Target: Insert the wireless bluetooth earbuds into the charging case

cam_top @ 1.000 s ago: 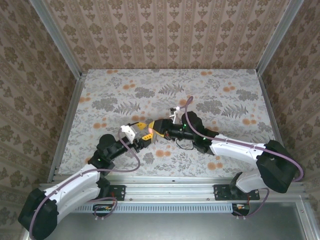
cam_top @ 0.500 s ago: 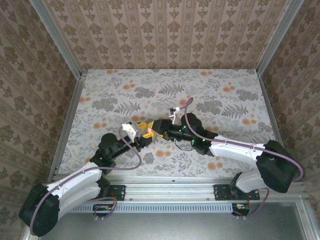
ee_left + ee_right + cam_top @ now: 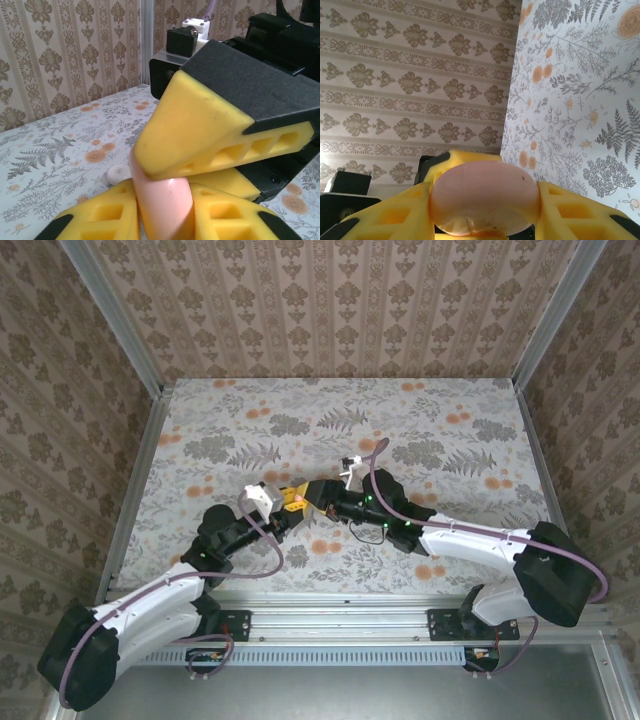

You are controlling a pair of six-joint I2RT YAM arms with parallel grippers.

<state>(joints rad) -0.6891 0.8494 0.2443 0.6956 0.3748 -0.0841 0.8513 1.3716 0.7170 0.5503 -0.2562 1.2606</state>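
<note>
The pink charging case (image 3: 298,499) is held above the middle of the table where both grippers meet. My left gripper (image 3: 162,212) is shut on it, its yellow fingers (image 3: 100,217) pressing the case's (image 3: 165,200) two sides. My right gripper (image 3: 485,202) is also shut on the case (image 3: 485,187), which bulges between its yellow pads (image 3: 395,215). One right finger (image 3: 200,125) lies over the case's top in the left wrist view. A round pale disc (image 3: 118,173) lies on the tablecloth beyond the case. Whether the case lid is open I cannot tell.
The flower-printed tablecloth (image 3: 420,430) is bordered by patterned walls with metal rails (image 3: 135,480) on the left, back and right. Both arms (image 3: 470,535) reach in from the near edge and cross the front middle.
The left gripper's jaws have closed onto the pink case. The right gripper has kept its hold, and both have stayed near the table's middle.
</note>
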